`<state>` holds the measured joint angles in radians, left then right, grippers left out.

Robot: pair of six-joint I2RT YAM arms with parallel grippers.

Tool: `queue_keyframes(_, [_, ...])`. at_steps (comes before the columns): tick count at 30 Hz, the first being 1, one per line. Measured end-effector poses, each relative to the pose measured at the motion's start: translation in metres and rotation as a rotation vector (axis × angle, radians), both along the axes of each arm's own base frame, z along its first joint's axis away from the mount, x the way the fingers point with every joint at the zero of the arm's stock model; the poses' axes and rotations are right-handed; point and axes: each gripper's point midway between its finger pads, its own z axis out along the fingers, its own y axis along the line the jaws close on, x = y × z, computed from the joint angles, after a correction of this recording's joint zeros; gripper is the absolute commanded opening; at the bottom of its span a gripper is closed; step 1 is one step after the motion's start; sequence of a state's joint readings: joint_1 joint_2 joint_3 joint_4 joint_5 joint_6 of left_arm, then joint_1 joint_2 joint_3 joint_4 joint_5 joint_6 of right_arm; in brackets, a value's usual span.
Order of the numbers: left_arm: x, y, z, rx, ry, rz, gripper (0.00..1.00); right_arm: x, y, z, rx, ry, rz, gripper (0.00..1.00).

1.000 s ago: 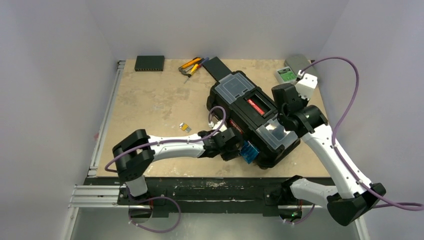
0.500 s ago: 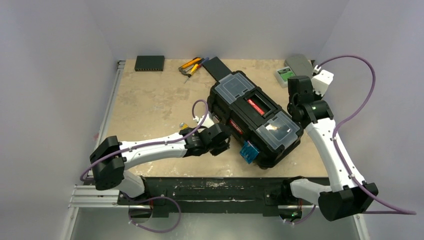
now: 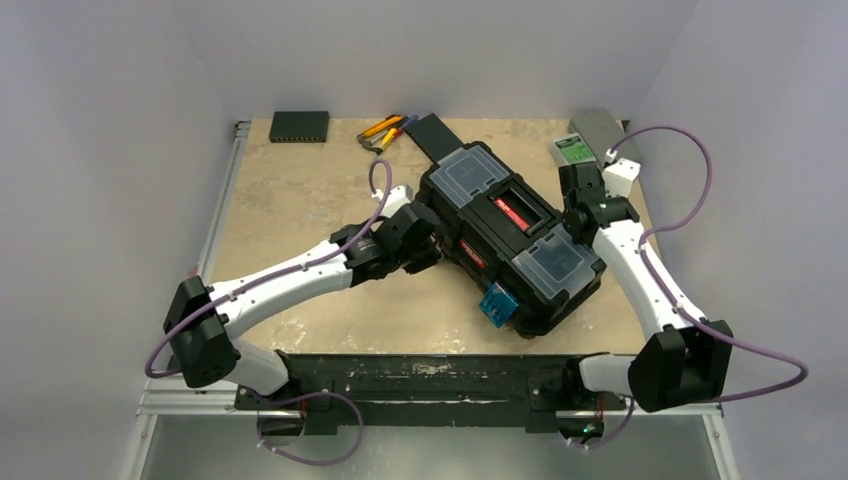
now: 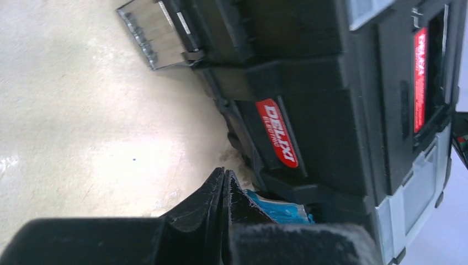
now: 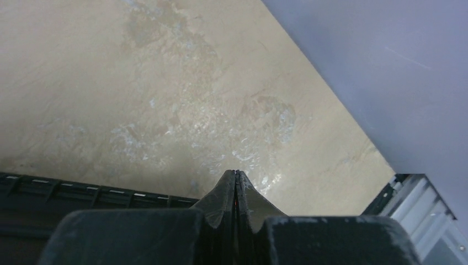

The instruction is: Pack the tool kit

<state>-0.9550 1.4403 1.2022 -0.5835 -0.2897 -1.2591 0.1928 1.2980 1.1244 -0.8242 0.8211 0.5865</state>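
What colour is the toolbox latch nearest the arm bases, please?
Blue latch, clearest in the top view.

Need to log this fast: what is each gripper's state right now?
Left gripper: closed, holding nothing.
Right gripper: closed, holding nothing.

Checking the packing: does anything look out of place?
Yes. The large black plastic toolbox sits closed, one blue latch sticking out, while yellow-handled hand tools lie outside it on the beige table.
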Motion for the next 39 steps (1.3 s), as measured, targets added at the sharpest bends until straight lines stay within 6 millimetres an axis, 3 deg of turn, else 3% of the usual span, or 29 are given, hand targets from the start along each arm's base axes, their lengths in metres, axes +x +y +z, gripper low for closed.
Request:
queue_keyframes(4, [0.008,-0.009,0.002,0.000,0.006,-0.050,0.00,0.003,0.014,0.000,0.102,-0.065,0.054,0.00])
queue_keyframes(11, [0.036,-0.011,-0.031,0.064,0.067,-0.086,0.00,0.003,0.044,0.009,0.275,-0.204,0.187,0.00])
queue_keyframes(17, [0.054,-0.017,-0.034,0.085,0.073,-0.122,0.00,0.013,0.065,0.013,0.368,-0.293,0.278,0.00])
queue_keyframes(22, [0.062,-0.011,-0.045,0.133,0.124,-0.148,0.00,0.017,0.076,0.015,0.408,-0.344,0.328,0.00])
queue_keyframes(26, [0.080,-0.007,-0.053,0.154,0.153,-0.149,0.00,0.020,0.083,0.017,0.430,-0.368,0.365,0.00])
queue_keyframes(34, [0.096,0.002,-0.052,0.195,0.202,-0.169,0.00,0.021,0.090,0.016,0.424,-0.370,0.392,0.00])
queue_keyframes(39, [0.118,0.015,-0.053,0.233,0.217,-0.158,0.00,0.020,0.111,0.014,0.397,-0.345,0.430,0.00])
